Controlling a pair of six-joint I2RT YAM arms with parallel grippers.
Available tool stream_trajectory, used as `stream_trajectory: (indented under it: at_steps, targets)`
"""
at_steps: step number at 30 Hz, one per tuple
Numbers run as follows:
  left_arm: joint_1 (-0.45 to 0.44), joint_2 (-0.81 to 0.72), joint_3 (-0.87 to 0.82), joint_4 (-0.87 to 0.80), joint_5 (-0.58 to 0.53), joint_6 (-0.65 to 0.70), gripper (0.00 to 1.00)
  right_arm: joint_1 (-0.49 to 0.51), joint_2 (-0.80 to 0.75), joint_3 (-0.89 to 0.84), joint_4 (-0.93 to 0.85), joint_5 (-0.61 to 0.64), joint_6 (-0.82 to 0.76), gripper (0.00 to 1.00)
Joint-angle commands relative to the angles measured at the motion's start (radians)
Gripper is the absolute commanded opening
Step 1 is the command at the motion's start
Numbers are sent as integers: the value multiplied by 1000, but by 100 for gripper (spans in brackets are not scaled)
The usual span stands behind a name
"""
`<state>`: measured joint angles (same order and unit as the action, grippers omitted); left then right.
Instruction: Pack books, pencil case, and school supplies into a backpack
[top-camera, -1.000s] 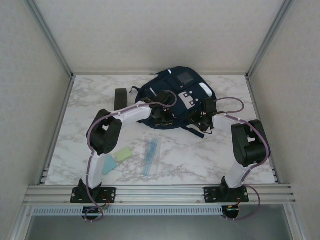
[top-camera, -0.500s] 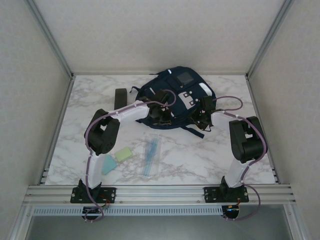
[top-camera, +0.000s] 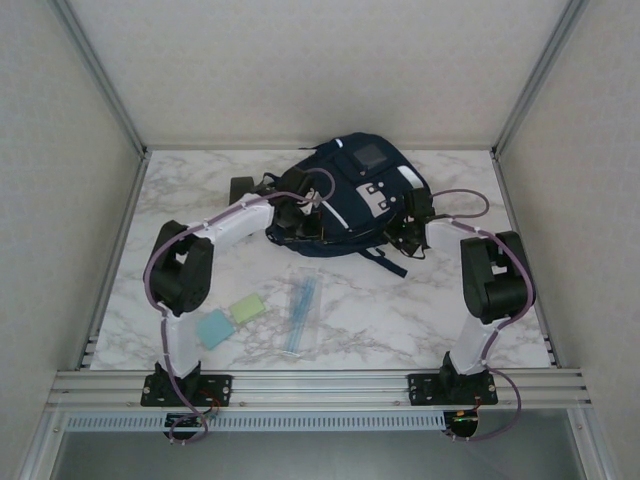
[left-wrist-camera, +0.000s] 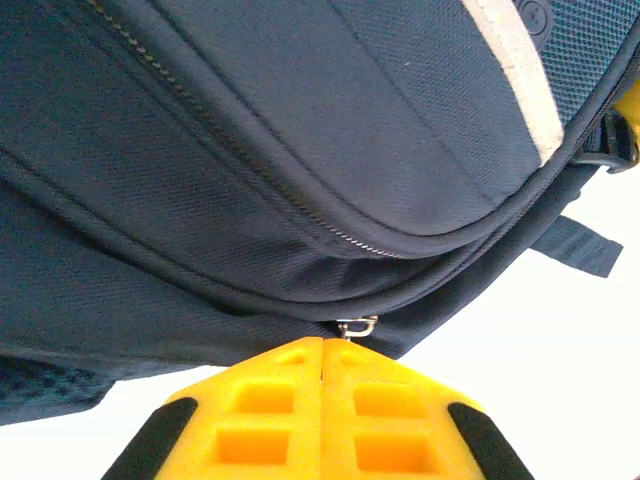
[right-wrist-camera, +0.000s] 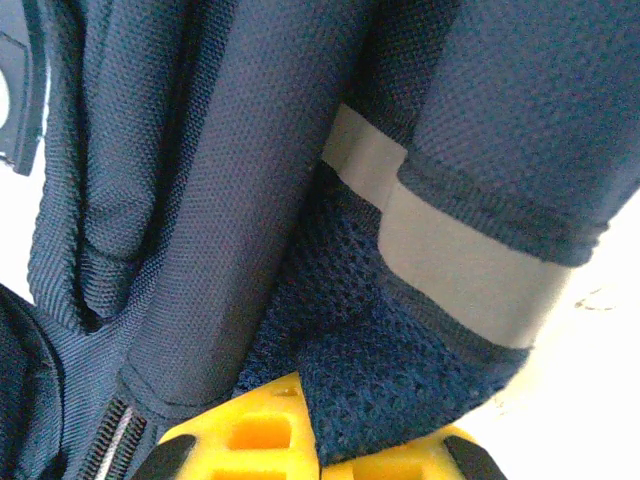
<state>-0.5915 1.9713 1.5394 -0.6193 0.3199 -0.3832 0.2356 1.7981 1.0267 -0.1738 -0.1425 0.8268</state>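
Right gripper (right-wrist-camera: 314, 425) has just closed, clamping a mesh fold of the backpack (top-camera: 352, 192) at mid-table; this should anchor the bag. Left gripper (left-wrist-camera: 322, 348), fingers together on the zipper pull (left-wrist-camera: 357, 326), has moved left along the seam, probably unzipping. Blue pad (top-camera: 213, 328), green pad (top-camera: 247, 307) and pencil case (top-camera: 302, 310) lie nearer, unpacked. The zip is the obstacle: no opening visible.

on the backpack (left-wrist-camera: 300, 150), the zipper pull (left-wrist-camera: 357, 327) hides partly behind the left end effector (left-wrist-camera: 322, 346).
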Motion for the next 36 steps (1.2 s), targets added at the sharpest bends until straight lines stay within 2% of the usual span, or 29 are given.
stream_trajectory:
  at_steps: [1, 5, 10, 13, 14, 15, 17, 19, 23, 29, 30, 33, 36]
  targets:
    - [22, -63, -22, -114, -83, 112, 0, -69, -4, 46, -42, 130, -72, 0]
    - [34, -77, -22, -100, -139, 127, 0, -118, -21, 77, -81, 134, -110, 0]
    - [22, -108, -3, -34, -18, 65, 0, -131, -88, 101, -133, 94, -134, 1]
    - [-16, -116, 46, -12, 19, 41, 0, -127, -179, 78, -168, 26, -125, 30]
    - [-29, -117, 61, -5, 29, 35, 0, -124, -225, 59, -181, 5, -120, 44]
    - [-41, -114, 75, 6, 43, 28, 0, -120, -261, 42, -192, -13, -116, 52]
    - [-57, -107, 100, 19, 67, 15, 0, -108, -339, 1, -220, -60, -101, 63]
    - [-68, -99, 114, 38, 95, 7, 0, -86, -391, -37, -235, -108, -77, 67]
    - [-83, -83, 135, 50, 136, 14, 0, -1, -458, -130, -184, -182, 23, 68]
    - [-83, -86, 107, 39, 64, 31, 0, 78, -420, -167, -91, -123, 70, 66]
    - [-85, -85, 98, 48, 53, 25, 2, 79, -403, -165, -80, -116, 68, 65]
    - [-101, -60, 94, 65, 14, -12, 27, 79, -328, -150, -60, -78, 77, 64]
    - [-129, -27, 105, 89, -26, -61, 36, 79, -247, -149, 12, -62, 118, 63]
